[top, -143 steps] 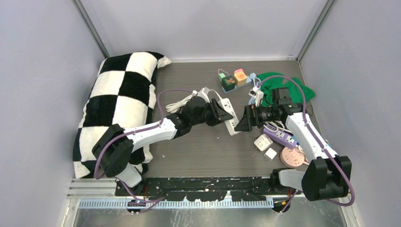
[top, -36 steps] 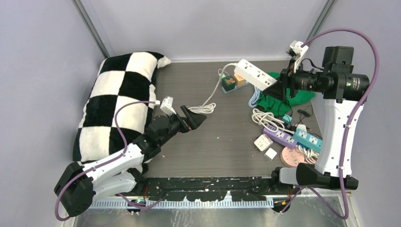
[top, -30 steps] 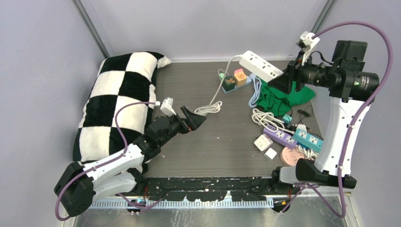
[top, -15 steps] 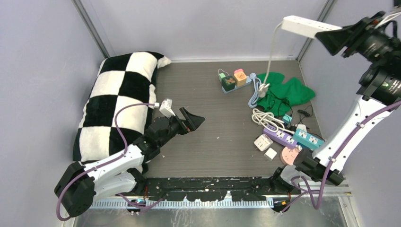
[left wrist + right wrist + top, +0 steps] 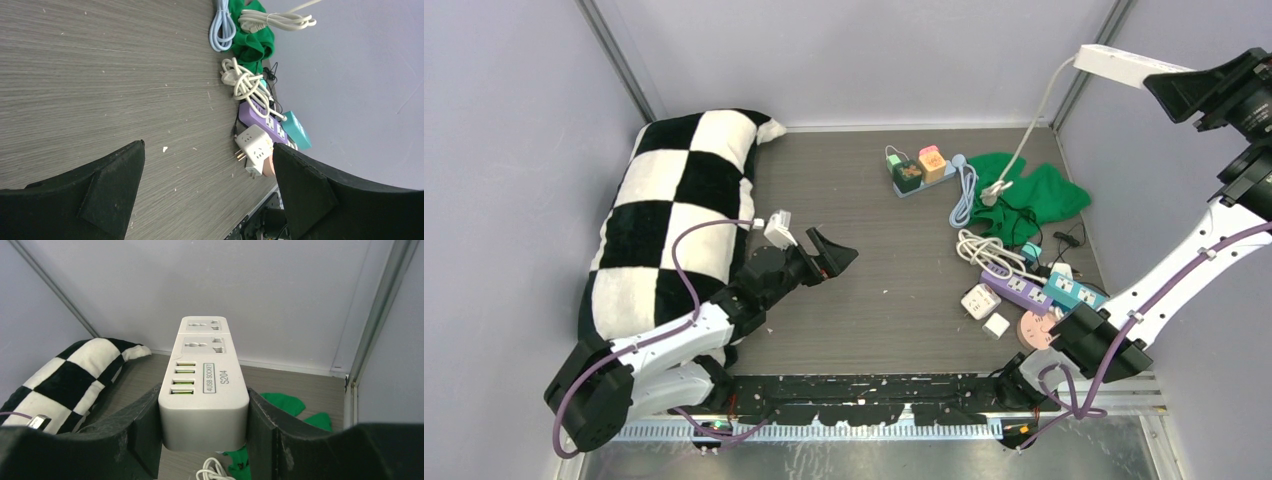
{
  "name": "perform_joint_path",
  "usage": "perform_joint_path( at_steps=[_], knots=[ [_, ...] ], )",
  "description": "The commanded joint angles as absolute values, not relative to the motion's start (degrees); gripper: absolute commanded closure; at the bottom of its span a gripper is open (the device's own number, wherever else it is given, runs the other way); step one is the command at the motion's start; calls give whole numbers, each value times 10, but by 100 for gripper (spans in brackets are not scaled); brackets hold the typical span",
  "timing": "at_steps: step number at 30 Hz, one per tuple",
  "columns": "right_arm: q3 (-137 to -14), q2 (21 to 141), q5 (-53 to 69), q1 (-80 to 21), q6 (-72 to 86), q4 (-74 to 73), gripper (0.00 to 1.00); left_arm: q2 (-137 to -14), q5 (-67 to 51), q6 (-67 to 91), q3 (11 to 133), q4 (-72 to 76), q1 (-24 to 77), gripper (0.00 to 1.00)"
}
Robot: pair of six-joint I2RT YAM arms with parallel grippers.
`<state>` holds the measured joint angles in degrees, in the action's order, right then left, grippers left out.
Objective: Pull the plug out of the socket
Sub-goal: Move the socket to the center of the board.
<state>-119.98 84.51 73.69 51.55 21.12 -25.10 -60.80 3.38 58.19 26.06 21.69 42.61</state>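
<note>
Along the table's [image 5: 904, 300] left edge we have the checkered pillow [image 5: 674, 210]. Just right of it, toward the near edge, the left gripper [image 5: 836, 252] sits low over bare tabletop, fingers spread wide, gripping nothing. At the far edge, mid-table: a small strip with coloured cube plugs [image 5: 919, 168], and a light blue cable [image 5: 964, 190] beside it. Right of that a green cloth [image 5: 1039, 195] lies near the far right corner. Toward the right edge is a clutter of a white cord tangle [image 5: 984, 252], a purple strip [image 5: 1019, 290], a teal strip [image 5: 1079, 295] and a white adapter [image 5: 979, 300]. High above the far right corner the right gripper [image 5: 1164, 88] pinches one end of the white power strip [image 5: 1119, 63]. The strip's cord [image 5: 1034, 120] hangs down to a tied coil [image 5: 996, 190] over the cloth. We can't pick out the plug in that coil.
</note>
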Motion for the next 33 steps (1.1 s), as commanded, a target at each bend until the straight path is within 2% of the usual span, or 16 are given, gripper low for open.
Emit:
perform_joint_path(
  at_steps=[1,7,13,24,33],
  knots=[
    [-1198,825,738,535,123,-309,99,-619,24,586,277,260,422,0],
    [-1195,820,693,535,-144,-567,99,-628,17,591,279,262,420,0],
    [-1149,806,653,535,-356,-753,99,-641,9,596,282,269,418,0],
    [-981,814,578,535,-556,-853,99,-655,3,607,278,279,416,0],
    [-819,812,491,527,-560,-743,99,-672,-22,615,285,287,416,0]
  ],
)
